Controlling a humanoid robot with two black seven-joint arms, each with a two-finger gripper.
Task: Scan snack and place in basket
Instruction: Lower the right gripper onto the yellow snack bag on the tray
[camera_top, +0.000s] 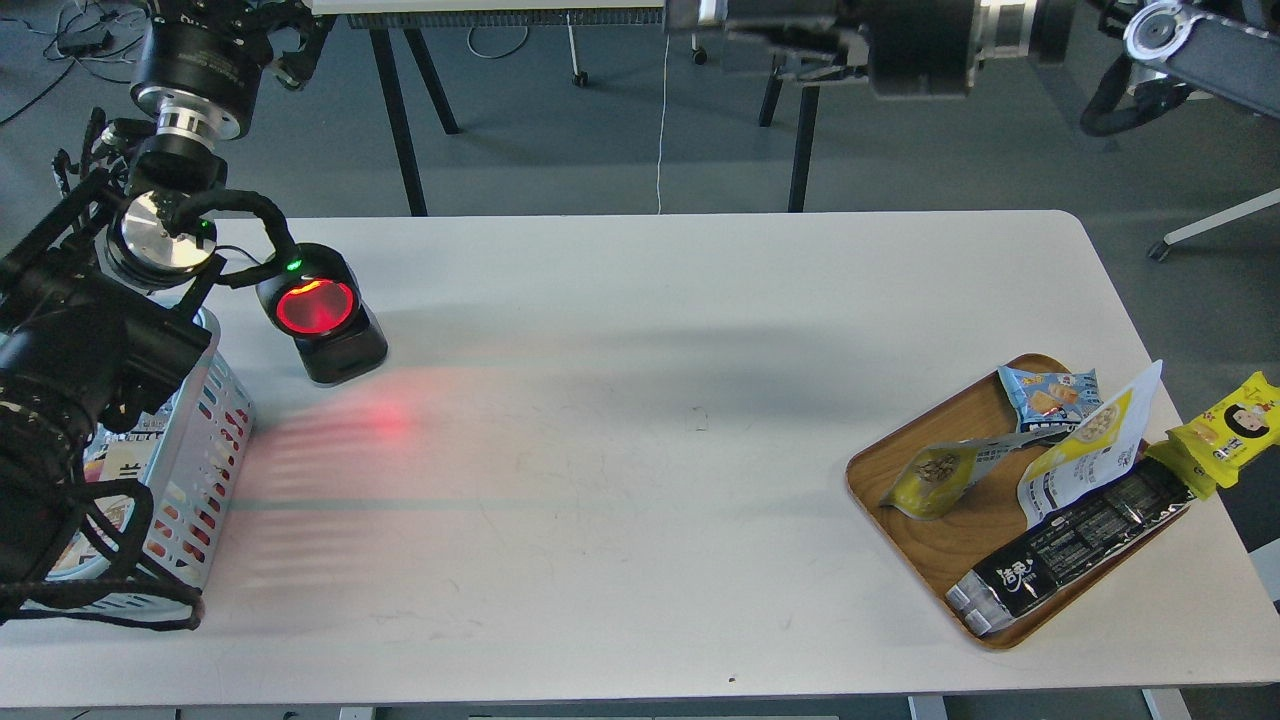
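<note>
The snack (932, 481), a small yellow pouch with a round nut picture, lies tilted on the wooden tray (930, 560) at the right of the table. The pale blue slotted basket (205, 450) stands at the table's left edge, largely hidden by my left arm; some packets show inside it. My left gripper (292, 42) is high at the top left, above and behind the basket, dark and cut off by the frame edge. My right gripper (715, 38) is at the top middle, beyond the table's far edge, far from the tray. Neither gripper shows anything in it.
A black scanner (322, 315) with a glowing red window stands right of the basket and casts red light on the white table (620, 420). The tray also holds a blue packet (1050, 395), a white-and-yellow pouch (1095, 445) and a long black packet (1070, 550). A yellow packet (1232, 428) hangs off its right side.
</note>
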